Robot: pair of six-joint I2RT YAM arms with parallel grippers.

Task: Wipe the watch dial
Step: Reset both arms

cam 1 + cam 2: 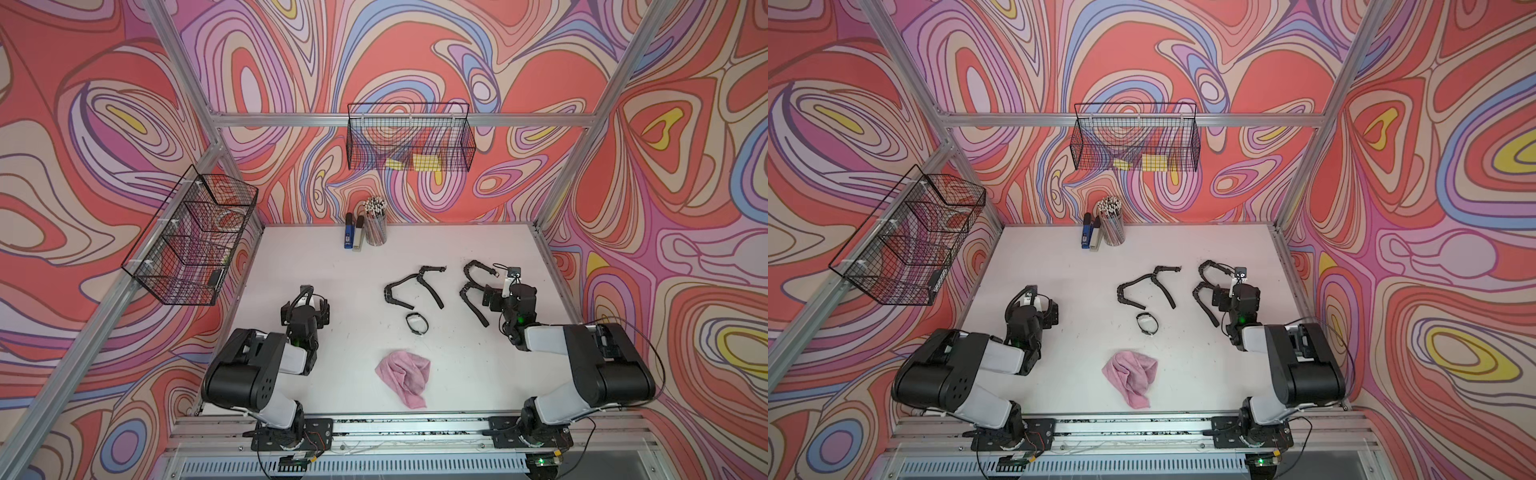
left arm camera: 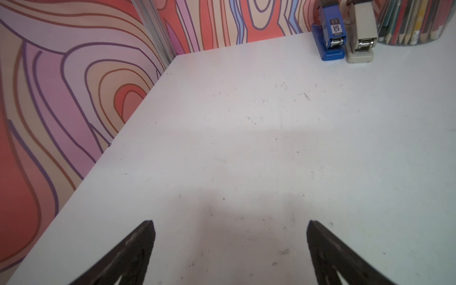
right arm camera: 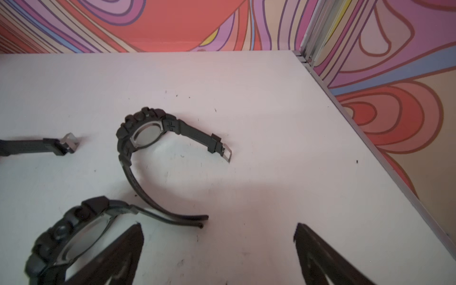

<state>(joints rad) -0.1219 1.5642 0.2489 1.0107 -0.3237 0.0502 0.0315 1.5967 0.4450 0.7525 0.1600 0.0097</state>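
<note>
The buckled watch [image 1: 417, 323] lies mid-tabletop [image 1: 332, 266], apparently face up, near the crumpled pink cloth [image 1: 404, 376]; it is probably the target. Several open-strap watches [image 3: 145, 130] lie farther back.

Both end effectors are released and empty. The left end effector [image 2: 230, 229] is over bare tabletop, and the right end effector [image 3: 218, 232] is beside two of the open-strap watches.

Recommended procedure:
1. Pinch the cloth at a raised fold, gathering enough fabric to form a pad.
2. Pin the watch by its strap with the free arm; it is light and likely to slide.
3. Wipe across the dial with light pressure.
</note>
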